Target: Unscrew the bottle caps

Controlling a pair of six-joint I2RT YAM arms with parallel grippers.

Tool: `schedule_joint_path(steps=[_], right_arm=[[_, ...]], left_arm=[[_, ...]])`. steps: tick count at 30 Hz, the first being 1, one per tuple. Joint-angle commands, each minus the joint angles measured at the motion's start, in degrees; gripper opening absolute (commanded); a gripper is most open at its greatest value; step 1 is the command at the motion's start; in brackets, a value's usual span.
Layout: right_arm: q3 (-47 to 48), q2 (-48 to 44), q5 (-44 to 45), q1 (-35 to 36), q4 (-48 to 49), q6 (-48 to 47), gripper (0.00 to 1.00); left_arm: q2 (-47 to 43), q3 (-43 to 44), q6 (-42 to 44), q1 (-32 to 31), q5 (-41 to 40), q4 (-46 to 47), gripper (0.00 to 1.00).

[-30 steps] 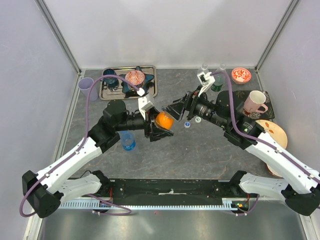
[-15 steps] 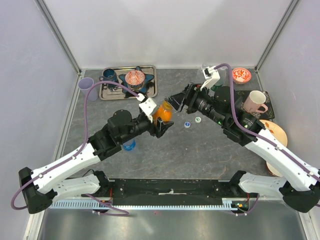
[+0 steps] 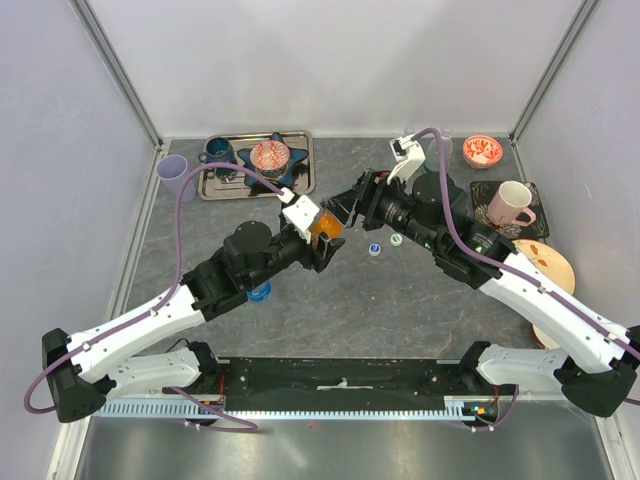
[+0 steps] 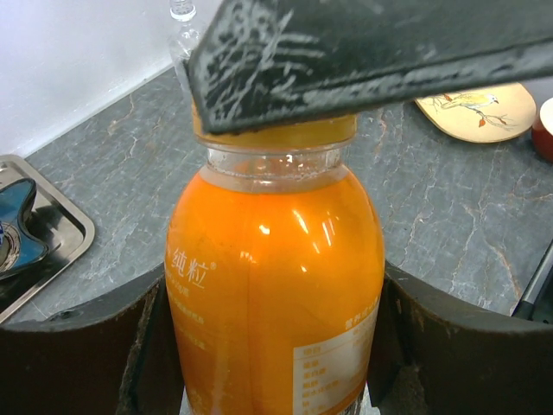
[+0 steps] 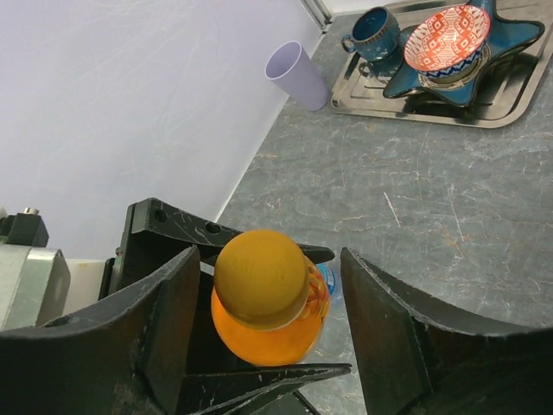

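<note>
My left gripper (image 3: 322, 241) is shut on an orange juice bottle (image 3: 324, 226), gripping its body (image 4: 275, 277) from both sides. Its orange cap (image 5: 261, 277) is on the neck. My right gripper (image 3: 347, 208) stands open round that cap, with a gap on each side between the cap and the fingers (image 5: 164, 333). One of those fingers crosses the top of the left wrist view over the cap (image 4: 285, 134). Two loose bottle caps lie on the table: one white with blue (image 3: 375, 249), one white with green (image 3: 396, 239).
A blue-labelled bottle (image 3: 258, 290) stands under the left arm. A metal tray (image 3: 300, 172) with a star dish, bowl and teacup is at the back left, a lilac cup (image 3: 172, 170) beside it. A mug (image 3: 512, 205), a wooden plate (image 3: 552, 266) and a red bowl (image 3: 482, 150) are on the right.
The left arm has carried the orange bottle toward the back. The right gripper has come over the cap and its jaws have narrowed around it.
</note>
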Motion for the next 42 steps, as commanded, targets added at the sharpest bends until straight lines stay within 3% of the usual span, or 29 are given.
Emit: schedule_joint_path(steps=[1, 5, 10, 13, 14, 17, 24, 26, 30, 33, 37, 40, 42], right_arm=[[2.0, 0.6, 1.2, 0.3, 1.6, 0.1, 0.71], [0.8, 0.2, 1.1, 0.4, 3.1, -0.7, 0.6], [-0.1, -0.4, 2.3, 0.4, 3.9, -1.3, 0.57], [-0.7, -0.7, 2.4, 0.4, 4.2, -2.0, 0.34], [-1.0, -0.7, 2.5, 0.4, 4.3, -2.0, 0.18], [-1.6, -0.8, 1.7, 0.4, 4.3, -2.1, 0.0], [-3.5, -1.7, -2.8, 0.4, 4.2, -5.6, 0.0], [-3.7, -2.0, -7.5, 0.4, 3.9, -8.7, 0.0], [-2.8, -3.8, -13.1, 0.4, 2.2, -14.9, 0.0], [-1.6, -4.6, -21.5, 0.4, 1.5, -19.9, 0.0], [-1.0, -5.4, -33.7, 0.4, 1.4, -24.3, 0.0], [-1.8, -6.6, -42.3, 0.4, 1.8, -26.6, 0.0], [-3.0, -8.1, -48.0, 0.4, 4.2, -26.4, 0.0]], left_arm=[[-0.4, 2.3, 2.4, -0.5, -1.5, 1.6, 0.23], [-0.6, 2.2, 2.4, -0.5, -1.5, 1.6, 0.23], [-0.5, 1.8, 2.5, -0.5, -1.5, 1.6, 0.23], [-0.6, 1.8, 2.1, -0.5, -1.1, 1.6, 0.23], [-0.7, 1.7, 2.1, -0.5, -0.6, 1.6, 0.23], [-1.3, 1.5, 1.7, -0.5, -0.1, 2.0, 0.23], [-2.4, 2.1, 1.2, -0.5, 3.8, 2.3, 0.21], [-3.2, 2.1, 0.6, -0.5, 7.2, 3.1, 0.2], [-6.0, 2.0, -0.1, 0.0, 19.0, 4.7, 0.17], [-6.5, 2.1, -5.5, 2.7, 33.7, 7.2, 0.16], [-2.6, 3.8, -19.0, 9.9, 60.7, 12.9, 0.16], [0.8, 3.6, -30.8, 12.5, 72.8, 24.5, 0.16], [2.2, 3.5, -37.8, 13.0, 76.6, 32.7, 0.17]])
